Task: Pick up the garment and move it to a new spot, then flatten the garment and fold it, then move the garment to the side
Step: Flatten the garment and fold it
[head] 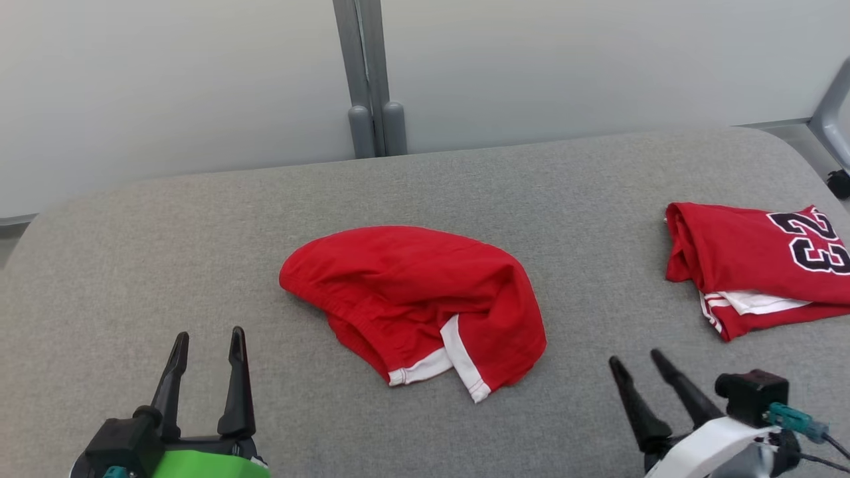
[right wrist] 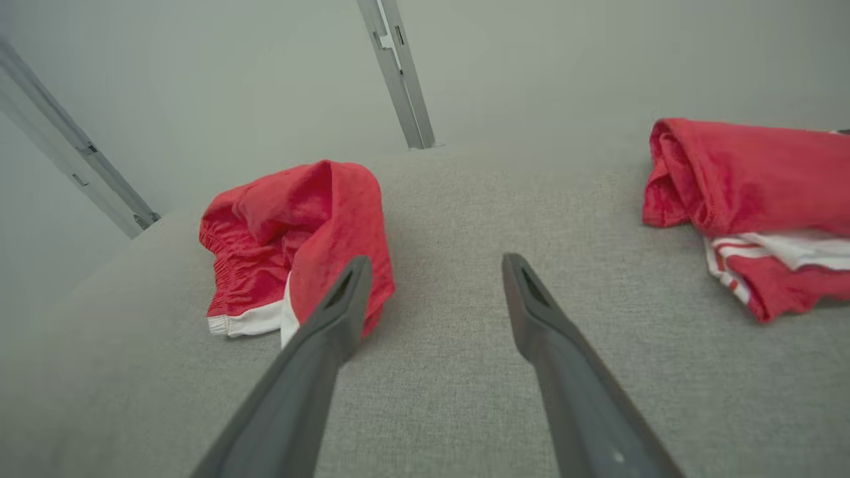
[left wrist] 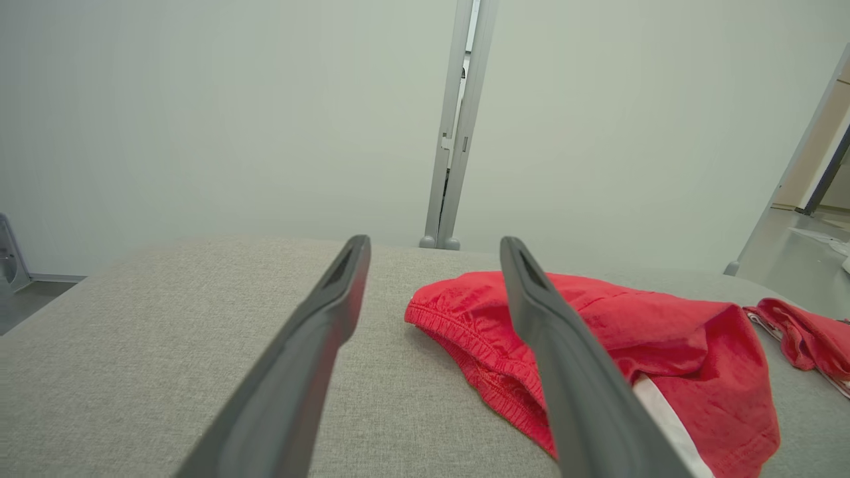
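Red shorts [head: 412, 299] lie bunched at the table [head: 166, 232] middle.
I see the left end effector [head: 209, 333] and right end effector [head: 635, 358] spread wide, empty, short of them; a folded jersey [head: 737, 259] lies right.

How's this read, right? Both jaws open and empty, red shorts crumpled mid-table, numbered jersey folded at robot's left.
Wrong side: the numbered jersey lies folded at the robot's right, not left, per the head view. The rest holds.

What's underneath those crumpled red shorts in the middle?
The red shorts lie directly on the grey padded surface; white trim pokes out at their near edge. Anything beneath the bunched cloth is hidden.
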{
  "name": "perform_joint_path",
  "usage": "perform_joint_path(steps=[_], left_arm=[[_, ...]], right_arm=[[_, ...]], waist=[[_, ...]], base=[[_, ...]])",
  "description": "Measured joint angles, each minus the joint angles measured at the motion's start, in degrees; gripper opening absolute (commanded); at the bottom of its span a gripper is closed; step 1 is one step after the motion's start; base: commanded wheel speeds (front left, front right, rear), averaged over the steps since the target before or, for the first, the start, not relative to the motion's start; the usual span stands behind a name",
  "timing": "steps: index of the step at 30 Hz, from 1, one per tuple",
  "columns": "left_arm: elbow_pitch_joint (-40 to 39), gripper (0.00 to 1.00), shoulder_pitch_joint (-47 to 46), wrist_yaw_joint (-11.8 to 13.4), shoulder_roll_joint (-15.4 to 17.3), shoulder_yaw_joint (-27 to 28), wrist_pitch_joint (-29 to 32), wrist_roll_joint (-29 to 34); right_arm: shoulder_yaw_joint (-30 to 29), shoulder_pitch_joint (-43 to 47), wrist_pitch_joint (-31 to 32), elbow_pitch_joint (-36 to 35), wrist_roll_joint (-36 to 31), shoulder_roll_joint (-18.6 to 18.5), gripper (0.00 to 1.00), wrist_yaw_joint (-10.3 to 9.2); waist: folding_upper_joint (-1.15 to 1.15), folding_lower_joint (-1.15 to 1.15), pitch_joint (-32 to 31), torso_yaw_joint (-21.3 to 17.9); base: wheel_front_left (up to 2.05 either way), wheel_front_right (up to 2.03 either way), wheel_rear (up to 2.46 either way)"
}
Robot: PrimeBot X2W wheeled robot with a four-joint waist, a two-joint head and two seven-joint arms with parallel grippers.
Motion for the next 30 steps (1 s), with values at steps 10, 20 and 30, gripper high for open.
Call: perform_joint_path(steps=[10,20,30], left_arm=[[2.5,1.00,-0.4,-1.9,-1.9,0.1,0.0,1.0],[4.3,1.00,-2.6,-3.0,-2.6,-0.5,0.0,2.0],[4.9,1.00,-4.6,-3.4,-2.7,-0.2,0.0,2.6]], right_arm=[[10.0,-6.0,16.5,5.9,9.9,1.9,1.00,0.00],[8.7,-9.9,15.0,15.9,9.5,4.7,1.00,0.00],[8.7,-14.1,12.2,22.7,8.8,6.8,0.25,0.00]], waist=[[0.00,0.00,0.9,5.7],[0.00,0.00,2.9,12.9],[0.00,0.00,6.3,16.0]], base=[[0.00,0.00,0.00],[0.00,0.00,0.00],[0.00,0.00,0.00]])
